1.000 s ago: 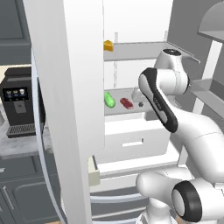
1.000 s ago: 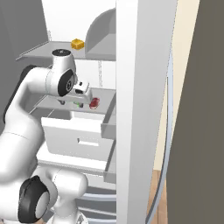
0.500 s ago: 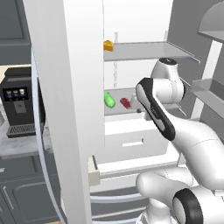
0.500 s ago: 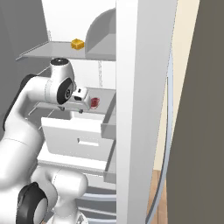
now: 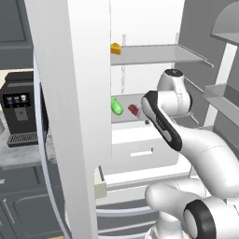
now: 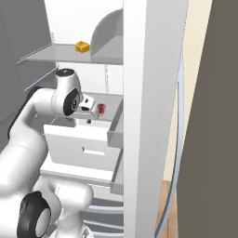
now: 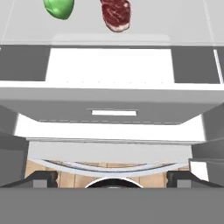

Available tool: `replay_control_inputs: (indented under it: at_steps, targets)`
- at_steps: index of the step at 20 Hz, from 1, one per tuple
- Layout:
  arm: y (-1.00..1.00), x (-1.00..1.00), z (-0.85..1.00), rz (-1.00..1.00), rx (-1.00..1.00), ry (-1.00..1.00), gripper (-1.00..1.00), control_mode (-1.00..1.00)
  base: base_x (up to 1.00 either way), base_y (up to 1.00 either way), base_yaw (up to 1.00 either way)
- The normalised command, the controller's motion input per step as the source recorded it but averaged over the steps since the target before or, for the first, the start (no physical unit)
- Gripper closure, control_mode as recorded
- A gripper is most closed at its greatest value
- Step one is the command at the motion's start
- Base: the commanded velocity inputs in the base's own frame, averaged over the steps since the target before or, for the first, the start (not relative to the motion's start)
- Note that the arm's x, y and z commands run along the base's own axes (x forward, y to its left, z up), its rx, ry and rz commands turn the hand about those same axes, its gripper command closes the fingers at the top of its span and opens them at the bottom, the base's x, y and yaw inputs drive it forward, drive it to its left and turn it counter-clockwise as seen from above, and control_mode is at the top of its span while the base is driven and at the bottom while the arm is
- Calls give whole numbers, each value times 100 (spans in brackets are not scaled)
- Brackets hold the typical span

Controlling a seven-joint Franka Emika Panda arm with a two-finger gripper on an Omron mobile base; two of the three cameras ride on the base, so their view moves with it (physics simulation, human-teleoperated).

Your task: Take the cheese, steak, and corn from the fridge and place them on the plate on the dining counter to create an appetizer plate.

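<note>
The fridge (image 5: 154, 60) stands open. The orange cheese (image 5: 115, 48) (image 6: 82, 46) sits on its upper shelf. On the shelf below lie the green corn (image 5: 116, 106) (image 7: 59, 8) and, to its right, the dark red steak (image 5: 134, 109) (image 6: 101, 108) (image 7: 116, 15). My gripper (image 6: 88, 120) (image 7: 113, 177) hangs just in front of that lower shelf, close to the steak, and points down over the white drawer (image 7: 113, 113). Its fingertips (image 7: 41, 178) stand wide apart, open, with nothing between them. The plate and the dining counter are out of view.
The fridge's open left door (image 5: 70, 116) and right door (image 6: 153, 116) flank the arm closely. Door bins (image 5: 224, 98) jut out on the right. A black coffee machine (image 5: 18, 114) stands on the dark cabinet worktop at the left. Wooden floor shows below the drawers.
The arm has reached deeper into the fridge and the hand has dropped slightly toward the lower shelf, nearer the steak. The jaws stay open.
</note>
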Motion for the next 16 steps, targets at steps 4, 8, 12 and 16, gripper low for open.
replay_control_inputs:
  at_steps: [4, 8, 12, 16]
  targets:
    - [-7, 48, -9, 0, 0, 0, -100, -100, 0, 0, 0]
    - [-1, 59, -2, 0, 0, 0, -100, -100, 0, 0, 0]
    - [-1, 58, -20, 0, 0, 0, -100, -100, 0, 0, 0]
    - [-4, 54, -38, 1, 0, -1, -100, -100, 0, 0, 0]
